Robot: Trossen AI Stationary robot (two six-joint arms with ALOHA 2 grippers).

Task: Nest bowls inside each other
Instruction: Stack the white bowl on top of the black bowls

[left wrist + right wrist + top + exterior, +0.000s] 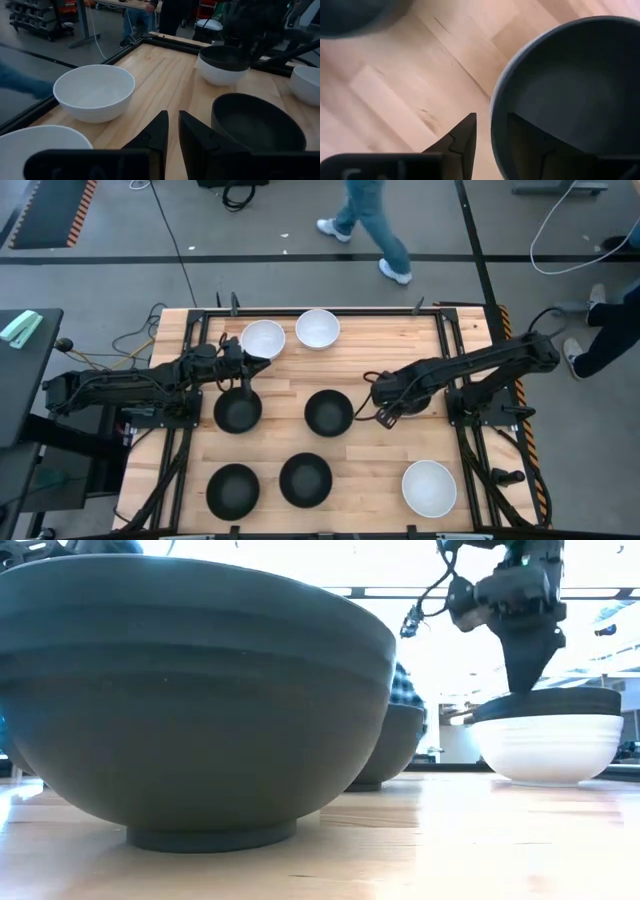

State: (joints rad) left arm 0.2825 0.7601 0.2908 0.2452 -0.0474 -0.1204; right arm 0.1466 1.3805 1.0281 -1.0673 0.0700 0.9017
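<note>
Closest to the low camera, a glossy black bowl [200, 700] fills the near left of the wooden table [380, 340], with a second black bowl behind it [395, 745].

My right arm reaches in from the right edge toward the table's middle, bent at the elbow, wrist tipped down. My right gripper [490, 120] is part open over the rim of the nested black bowl [570, 95], one finger outside the wall and one inside. That bowl sits inside a white base bowl [548, 750], right of centre.

My left arm stretches in from the left edge, lying low over the boards. My left gripper [172, 122] points toward the table's middle, fingers drawn together to a slim gap and holding nothing, with the far-left black bowl [238, 410] just beside its tip.

Counted from above, four black bowls stand open on the table: that one, the centre black bowl [328, 412] and two near ones [233, 490] [305, 480]. Three single white bowls stand apart: two at the far edge [263, 338] [317, 329] and one near right [429, 487]. With the stacked pair under my right arm, that makes five black and four white.
</note>
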